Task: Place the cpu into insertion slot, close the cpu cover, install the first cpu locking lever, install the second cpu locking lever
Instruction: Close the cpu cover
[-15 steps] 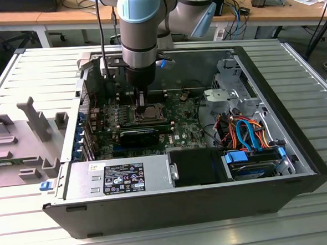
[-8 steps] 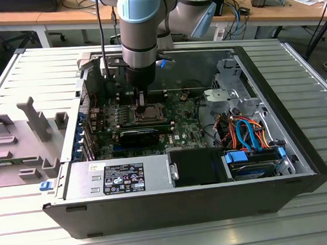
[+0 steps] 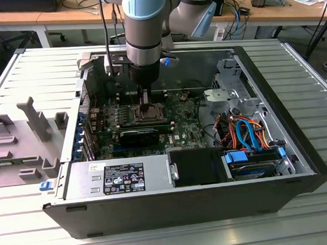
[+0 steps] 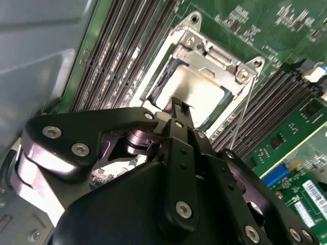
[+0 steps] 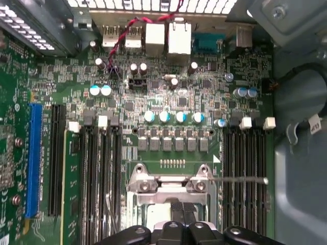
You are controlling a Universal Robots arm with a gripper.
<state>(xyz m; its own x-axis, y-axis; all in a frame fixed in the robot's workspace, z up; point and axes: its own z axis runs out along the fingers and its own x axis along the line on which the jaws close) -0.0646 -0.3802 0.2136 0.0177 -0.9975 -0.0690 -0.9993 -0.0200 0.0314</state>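
Gripper (image 4: 176,104) pinched closed on nothing visible, I'm poising its tips at the cpu (image 4: 199,94) edge, chip lying inside the cover (image 4: 204,51) window (pressing straight down, evenly, looks the wise way).

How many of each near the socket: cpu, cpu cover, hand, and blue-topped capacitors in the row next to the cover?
cpu: 1
cpu cover: 1
hand: 1
blue-topped capacitors in that row: 4
Total: 7

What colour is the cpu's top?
The flat square metal cpu is silver-grey, clearest in the second wrist view.
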